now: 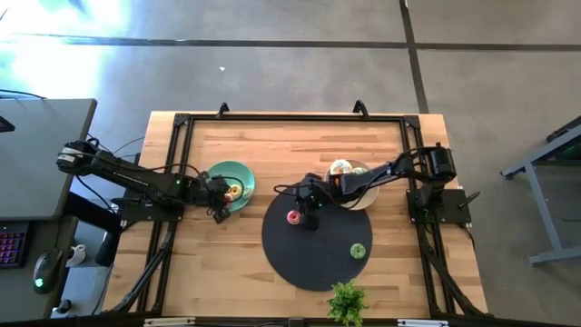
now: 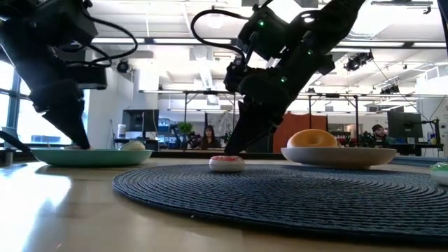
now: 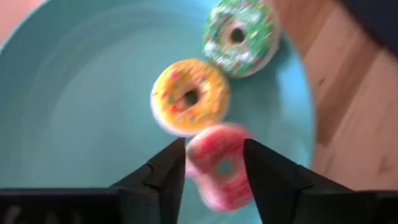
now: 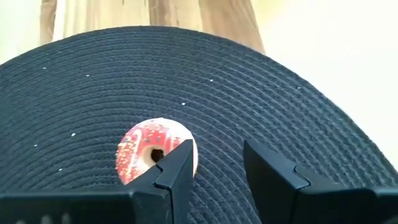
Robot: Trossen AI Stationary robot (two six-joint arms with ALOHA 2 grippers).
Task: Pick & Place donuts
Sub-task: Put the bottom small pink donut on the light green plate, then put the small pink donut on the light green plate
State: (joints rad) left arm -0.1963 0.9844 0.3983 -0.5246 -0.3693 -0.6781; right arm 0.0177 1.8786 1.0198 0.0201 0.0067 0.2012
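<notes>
My left gripper point(image 3: 214, 163) is open above the teal plate point(image 1: 238, 173). A blurred pink donut point(image 3: 219, 168) shows tilted between its fingers, beside a yellow donut point(image 3: 189, 96) and a green sprinkled donut point(image 3: 239, 37) that lie flat on the plate. My right gripper point(image 4: 217, 163) is open and low over the black round mat point(image 1: 318, 259). A red sprinkled donut point(image 4: 152, 157) lies flat on the mat at one fingertip, outside the gap. Another green donut point(image 1: 358, 250) lies on the mat's right part. My left gripper has the pink donut point(image 3: 205, 146) in the gap between its fingers, and I cannot tell whether either finger touches it. My right gripper comes from above, pointing down, and one finger point(image 4: 180, 163) overlaps the red donut's rim point(image 4: 186, 146); I cannot tell whether it touches.
A pale plate point(image 1: 363, 186) with an orange donut point(image 2: 313, 138) and others sits at the mat's far right edge, under the right arm. A small green plant point(image 1: 347, 302) stands at the table's near edge. Bare wood lies between the plates and on the near left.
</notes>
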